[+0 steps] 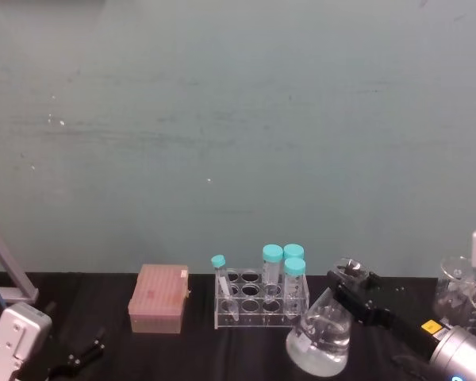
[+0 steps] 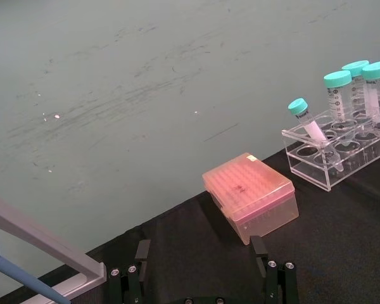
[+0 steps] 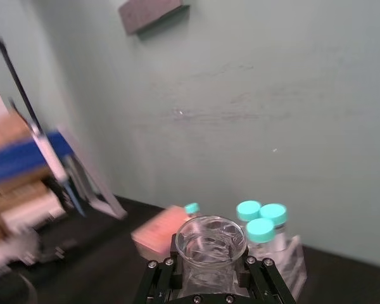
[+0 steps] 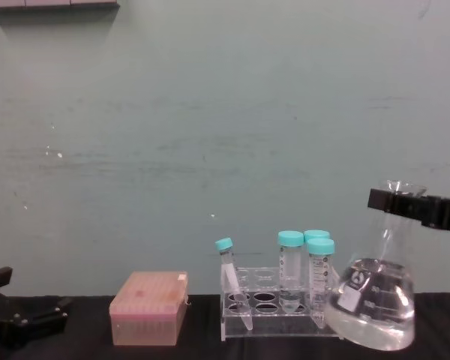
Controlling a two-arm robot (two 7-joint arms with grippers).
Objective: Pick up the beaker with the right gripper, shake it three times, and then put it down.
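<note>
Beaker (image 4: 379,304): just beside the right end of the tube rack (image 4: 266,328), on the side away from the pink tip box (image 4: 148,307). In the chest view its wide base overlaps the rack's right-hand corner. Contact between the two cannot be told.

Relative to the right gripper (image 4: 406,204): the gripper sits at the top of the neck, directly under the flared rim. The whole body of the beaker hangs below it and toward the rack.

Orientation: long axis runs base to rim and is tilted, not upright. The rim leans away from the rack and the base is swung in toward it. The white printed mark faces the chest camera. The rim stands above the teal-capped tubes (image 4: 291,270) in the rack. Whether the base touches the black tabletop (image 1: 222,349) cannot be told.

Right gripper: closed on the neck. In the right wrist view one finger (image 3: 166,273) presses on each side of the glass, with the open mouth of the beaker (image 3: 210,239) between them. Nothing else is touched.

Left gripper (image 2: 199,247): parked low over the tabletop, well apart from the rack, beyond the tip box. Fingers spread wide with nothing between them.
</note>
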